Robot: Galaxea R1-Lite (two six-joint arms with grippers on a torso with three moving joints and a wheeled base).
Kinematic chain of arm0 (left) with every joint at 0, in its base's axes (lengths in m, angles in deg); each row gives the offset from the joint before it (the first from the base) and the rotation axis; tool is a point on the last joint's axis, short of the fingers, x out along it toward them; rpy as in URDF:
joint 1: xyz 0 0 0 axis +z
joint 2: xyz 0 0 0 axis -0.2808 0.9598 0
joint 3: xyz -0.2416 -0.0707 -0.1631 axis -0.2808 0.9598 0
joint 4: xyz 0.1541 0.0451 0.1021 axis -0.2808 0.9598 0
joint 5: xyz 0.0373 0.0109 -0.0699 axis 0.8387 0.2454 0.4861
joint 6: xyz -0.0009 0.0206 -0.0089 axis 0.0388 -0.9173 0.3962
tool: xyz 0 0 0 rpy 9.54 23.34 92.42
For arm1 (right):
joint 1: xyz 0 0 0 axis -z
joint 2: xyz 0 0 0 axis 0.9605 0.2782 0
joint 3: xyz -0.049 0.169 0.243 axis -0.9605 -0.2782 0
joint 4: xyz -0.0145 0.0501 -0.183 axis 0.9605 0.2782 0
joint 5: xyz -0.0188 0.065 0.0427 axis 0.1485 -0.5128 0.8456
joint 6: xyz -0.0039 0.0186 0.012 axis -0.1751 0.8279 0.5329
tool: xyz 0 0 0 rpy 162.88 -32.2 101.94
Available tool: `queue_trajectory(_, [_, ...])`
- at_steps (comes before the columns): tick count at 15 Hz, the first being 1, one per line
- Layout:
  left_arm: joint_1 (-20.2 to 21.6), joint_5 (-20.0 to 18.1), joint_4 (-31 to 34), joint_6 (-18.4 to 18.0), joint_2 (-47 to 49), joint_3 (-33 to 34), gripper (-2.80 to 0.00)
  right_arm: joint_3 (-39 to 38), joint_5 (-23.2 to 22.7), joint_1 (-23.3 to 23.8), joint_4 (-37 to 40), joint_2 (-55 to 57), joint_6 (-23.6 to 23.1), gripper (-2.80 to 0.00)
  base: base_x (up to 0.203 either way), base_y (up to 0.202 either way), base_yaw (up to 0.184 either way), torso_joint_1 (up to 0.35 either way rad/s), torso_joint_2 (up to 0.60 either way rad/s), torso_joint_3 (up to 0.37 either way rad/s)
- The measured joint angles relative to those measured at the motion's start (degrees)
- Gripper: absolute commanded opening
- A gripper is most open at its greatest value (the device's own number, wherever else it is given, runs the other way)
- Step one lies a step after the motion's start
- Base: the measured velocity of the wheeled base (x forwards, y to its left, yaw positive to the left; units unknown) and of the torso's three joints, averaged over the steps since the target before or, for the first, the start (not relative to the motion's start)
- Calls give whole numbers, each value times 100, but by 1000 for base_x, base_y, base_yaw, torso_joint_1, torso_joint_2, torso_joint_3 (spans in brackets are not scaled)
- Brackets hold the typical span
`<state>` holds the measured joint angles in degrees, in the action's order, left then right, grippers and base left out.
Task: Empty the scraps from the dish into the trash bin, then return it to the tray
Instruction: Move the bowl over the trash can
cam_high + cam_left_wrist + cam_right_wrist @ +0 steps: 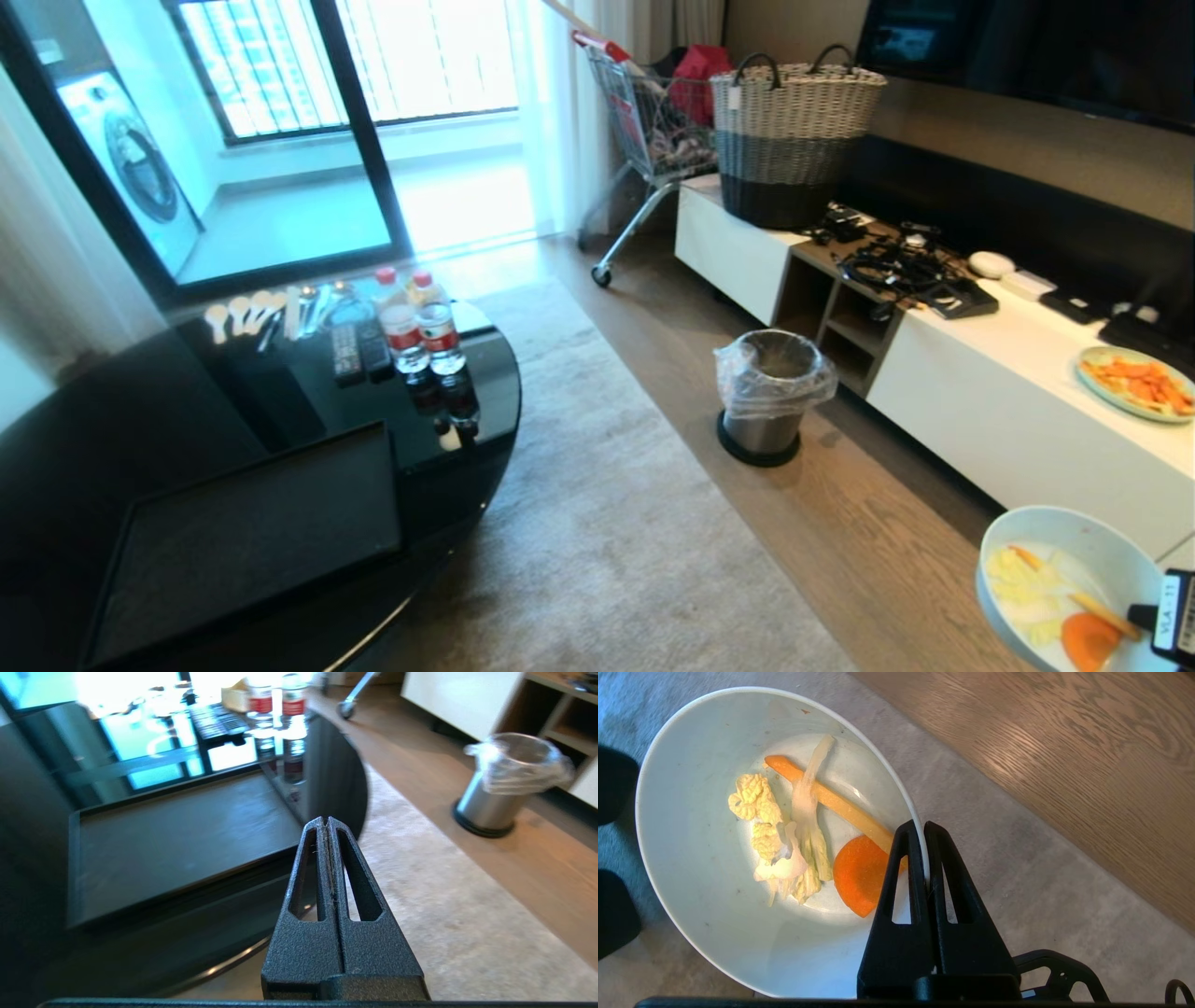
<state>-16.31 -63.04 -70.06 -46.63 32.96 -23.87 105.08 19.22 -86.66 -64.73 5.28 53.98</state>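
- The step in hand looks like the carry: the bowl (705, 868) has to travel from its place low at the robot's right over to the trash bin (767, 397), which stands on the wood floor just in front of the white cabinet (990, 401), well apart from the bowl.
- To do it well, the bowl should stay near level until its rim is over the bin's mouth; the scraps (803, 835) are loose, and the orange slice lies right by the pinched rim, so an early tilt would likely spill them on the rug (607, 504).
- The tip should go away from the fingers, so the food slides off the free side of the rim and into the clear bag liner.
- The grip is a thin pinch on one edge of a glossy bowl, so a slow, smooth swing seems wise; a jerk could make it pivot.
- The right gripper (924, 828) is clamped on the bowl's rim, one finger inside and one outside, pointing downward over the rug near the wood floor.
- The left gripper (327, 821) has its fingers pressed together with nothing between them, and hangs by the edge of the black table (485, 373), idle.
- The tray (252, 532) lies on that table with no dish on it, waiting for the bowl's return.
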Motion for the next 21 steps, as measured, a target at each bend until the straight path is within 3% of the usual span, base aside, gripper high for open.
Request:
queue_trajectory(12, [0, 0, 0, 0, 0, 0, -280, 0, 7, 0, -37, 0, -11, -280, 0, 8, -161, 3, 2, 4])
queue_trajectory(21, [0, 0, 0, -2, 0, 0, -280, 49, 17, -41, -76, 72, -107, -280, 0, 0, -7, 1, 0, 0])
